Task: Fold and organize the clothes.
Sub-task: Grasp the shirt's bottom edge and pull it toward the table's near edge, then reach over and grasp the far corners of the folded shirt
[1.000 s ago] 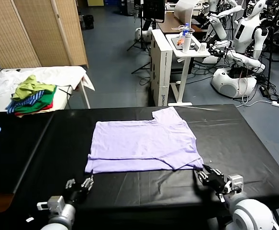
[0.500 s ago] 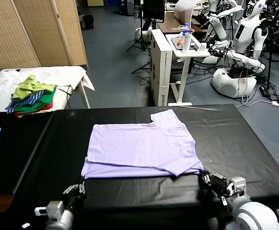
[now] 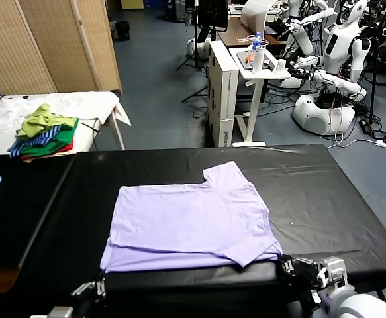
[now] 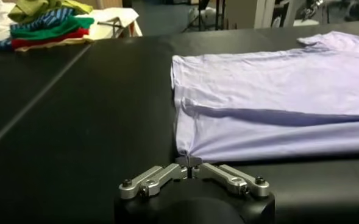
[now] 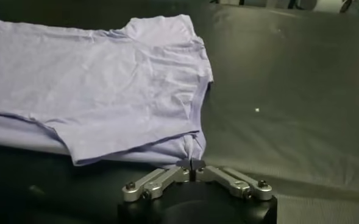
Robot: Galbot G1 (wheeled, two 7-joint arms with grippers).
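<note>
A hem corner and a shoulder of the T-shirt [image 3: 189,222] sit pinched in my left claw [image 4: 190,162] and right claw [image 5: 192,164], low in frame; next, let go.

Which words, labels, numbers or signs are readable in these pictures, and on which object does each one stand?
None can be read.
White cabinet: a small dark vertical marking near its lower front edge, too small to read.
Lavender T-shirt: plain in all three views, no text showing.
Bottle on the white stand: its label is too small to read.
</note>
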